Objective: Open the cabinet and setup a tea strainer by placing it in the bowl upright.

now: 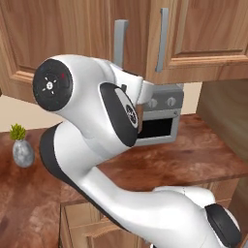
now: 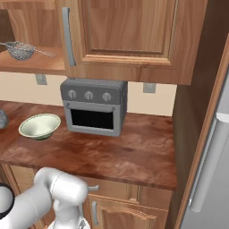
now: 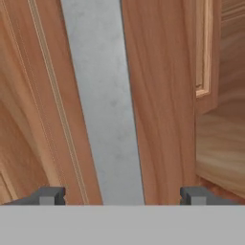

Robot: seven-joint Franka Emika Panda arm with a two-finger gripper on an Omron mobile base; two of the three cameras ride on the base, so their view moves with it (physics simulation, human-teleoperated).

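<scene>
I have the gripper [image 3: 117, 196] spread wide around the cabinet [image 2: 129, 36] handle [image 3: 103, 105], nothing clamped. The tea strainer [image 2: 20, 50] rests on the exposed shelf; the bowl [image 2: 40, 125] waits on the counter [image 2: 125, 152]. Placement remains.

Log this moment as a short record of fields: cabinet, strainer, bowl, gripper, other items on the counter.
cabinet: door swung open, wooden shelf exposed
handle: grey bar close in front of the hand
tea strainer: on the shelf, not in the bowl
bowl: on the counter, left of the toaster oven
gripper: fingertips spread either side of the bar
other: stone vase with plant
</scene>
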